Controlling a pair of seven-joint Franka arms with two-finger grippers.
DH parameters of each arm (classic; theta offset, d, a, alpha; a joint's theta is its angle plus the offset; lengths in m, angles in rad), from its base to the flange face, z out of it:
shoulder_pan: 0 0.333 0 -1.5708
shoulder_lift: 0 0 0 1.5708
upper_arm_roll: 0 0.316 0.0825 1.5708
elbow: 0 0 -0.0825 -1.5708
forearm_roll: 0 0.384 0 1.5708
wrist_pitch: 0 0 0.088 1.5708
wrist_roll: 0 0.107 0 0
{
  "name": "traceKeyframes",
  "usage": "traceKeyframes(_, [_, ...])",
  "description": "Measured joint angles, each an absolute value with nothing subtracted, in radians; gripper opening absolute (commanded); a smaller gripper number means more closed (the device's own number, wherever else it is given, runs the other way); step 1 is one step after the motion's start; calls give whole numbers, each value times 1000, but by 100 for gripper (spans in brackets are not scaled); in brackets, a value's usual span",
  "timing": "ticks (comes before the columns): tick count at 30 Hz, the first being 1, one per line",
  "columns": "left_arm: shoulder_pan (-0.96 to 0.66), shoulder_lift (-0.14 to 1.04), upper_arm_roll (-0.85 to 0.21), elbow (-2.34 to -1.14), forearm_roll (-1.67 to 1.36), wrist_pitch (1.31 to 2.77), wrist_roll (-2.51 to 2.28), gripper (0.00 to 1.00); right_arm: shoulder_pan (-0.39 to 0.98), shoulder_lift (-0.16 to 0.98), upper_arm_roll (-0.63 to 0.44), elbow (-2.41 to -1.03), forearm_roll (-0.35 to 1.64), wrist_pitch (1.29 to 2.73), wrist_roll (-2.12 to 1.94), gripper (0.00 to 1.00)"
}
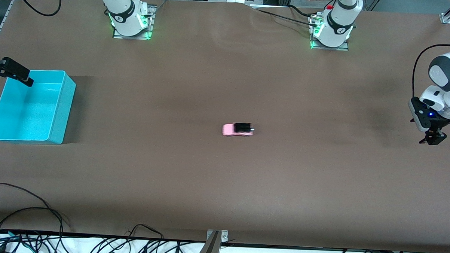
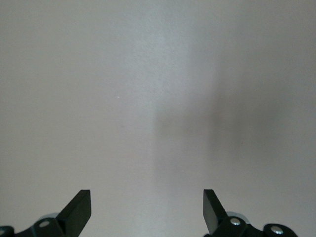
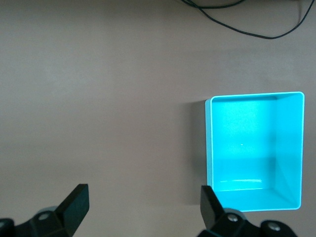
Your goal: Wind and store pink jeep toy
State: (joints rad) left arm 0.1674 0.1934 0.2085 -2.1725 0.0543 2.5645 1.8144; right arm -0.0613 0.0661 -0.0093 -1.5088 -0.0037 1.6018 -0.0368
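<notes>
The pink jeep toy (image 1: 238, 129), tiny with a black roof, stands on the brown table near its middle, far from both grippers. An empty turquoise bin (image 1: 27, 108) sits at the right arm's end of the table. My right gripper (image 1: 27, 81) hangs in the air by the bin's rim. In the right wrist view it (image 3: 144, 202) is open over bare table, with the bin (image 3: 247, 148) beside it. My left gripper (image 1: 432, 140) hangs at the left arm's end of the table. The left wrist view shows it (image 2: 147, 207) open over bare table, nothing between its fingers.
The two arm bases (image 1: 129, 20) (image 1: 331, 31) stand at the table edge farthest from the front camera. Black cables (image 1: 38, 217) and a metal bracket (image 1: 215, 238) lie along the edge nearest that camera. A cable (image 3: 237, 27) also runs past the bin.
</notes>
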Motion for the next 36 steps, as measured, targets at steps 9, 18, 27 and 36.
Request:
traceKeyframes(9, [164, 89, 208, -2177, 54, 2562, 1808, 100, -61, 66, -9, -1509, -4, 1602, -37, 100])
traceKeyframes(18, [163, 38, 204, -2178, 54, 2560, 1734, 100, -61, 66, -9, -1508, -4, 1602, -37, 100])
traceKeyframes(27, [162, 7, 194, -2168, 54, 2529, 1718, 100, -61, 66, -9, -1508, -4, 1602, -37, 100])
traceKeyframes(36, [162, -14, 189, -2096, 54, 2401, 1680, 100, -61, 66, -9, -1508, -4, 1601, -37, 100])
